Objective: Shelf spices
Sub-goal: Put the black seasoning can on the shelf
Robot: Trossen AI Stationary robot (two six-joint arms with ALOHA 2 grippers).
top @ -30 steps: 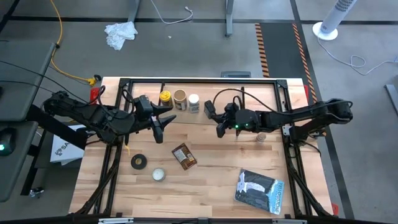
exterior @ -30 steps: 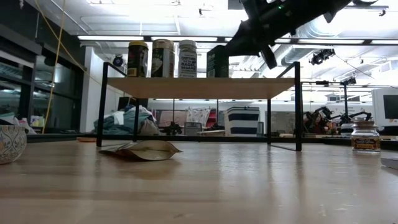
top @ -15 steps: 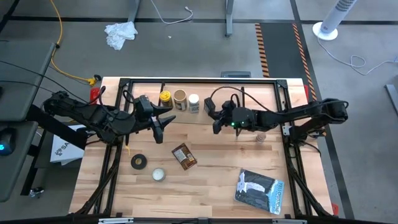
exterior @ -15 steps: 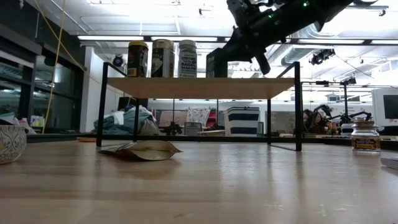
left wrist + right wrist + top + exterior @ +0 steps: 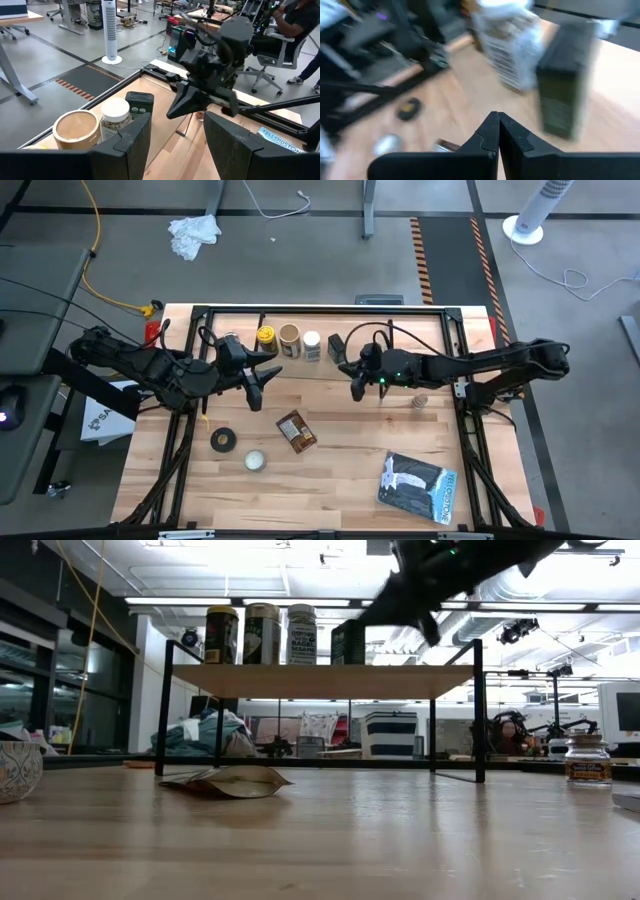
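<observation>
Four spice containers on the light wood plank shelf [image 5: 320, 681] with thin black wire legs.

My right gripper [image 5: 357, 388], fingers pressed together and empty, hangs just beside the dark rectangular bottle [image 5: 335, 346] (apart from it). My left gripper [image 5: 257, 388] hovers with fingers partly open. Flat brown packet [image 5: 296, 431] lies on the table.

Overhead, table-level and two wrist cameras, all sharing the shelf [image 5: 320, 680].
</observation>
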